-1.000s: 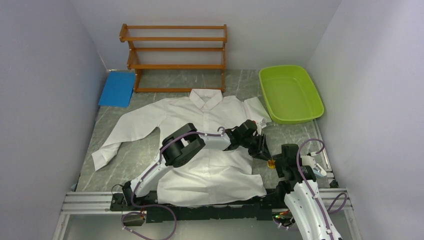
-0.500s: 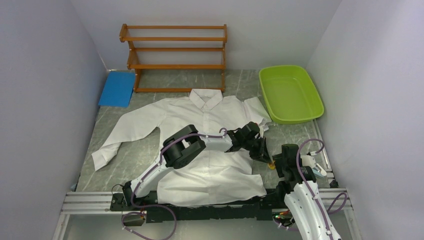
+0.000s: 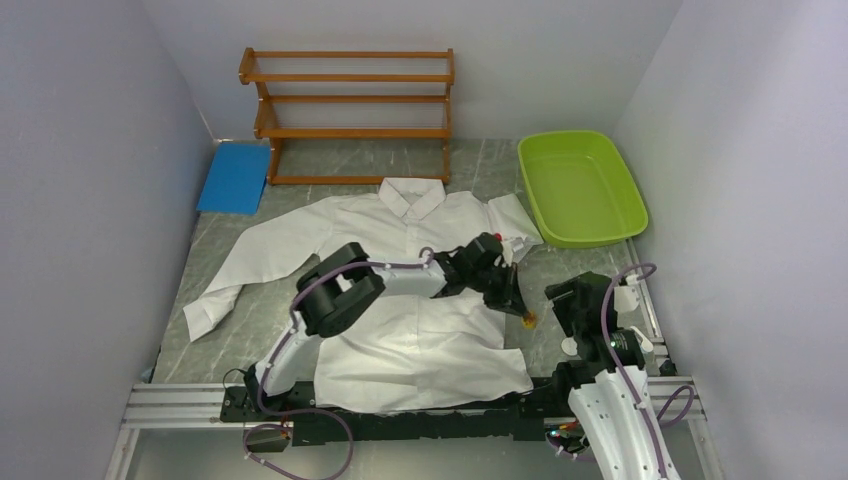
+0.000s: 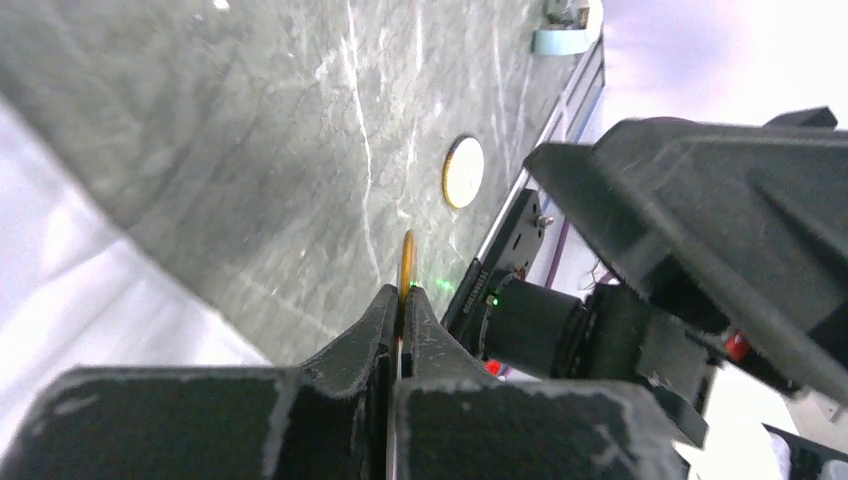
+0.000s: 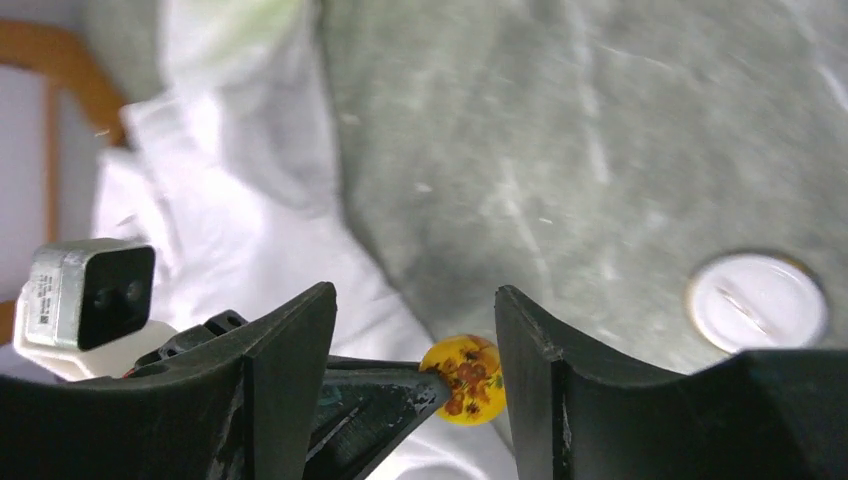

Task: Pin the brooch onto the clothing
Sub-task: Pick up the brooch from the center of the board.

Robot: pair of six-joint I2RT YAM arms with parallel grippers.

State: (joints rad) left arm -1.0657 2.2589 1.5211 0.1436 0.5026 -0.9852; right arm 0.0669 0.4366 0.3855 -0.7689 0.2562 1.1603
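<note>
Backing away, the right gripper (image 5: 412, 300) stood open; the left gripper (image 4: 400, 320) had clamped the small, seemingly stiff brooch (image 5: 465, 378) by its rim beside the flimsy shirt (image 3: 420, 330).

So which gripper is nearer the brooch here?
Left. The left gripper is shut on the brooch; the right gripper is open and faces it, not touching.

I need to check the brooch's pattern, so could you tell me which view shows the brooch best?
Right wrist: the brooch faces it, yellow with a dark floral print. Left wrist sees it edge-on in the left gripper; top external, an orange speck.
</note>
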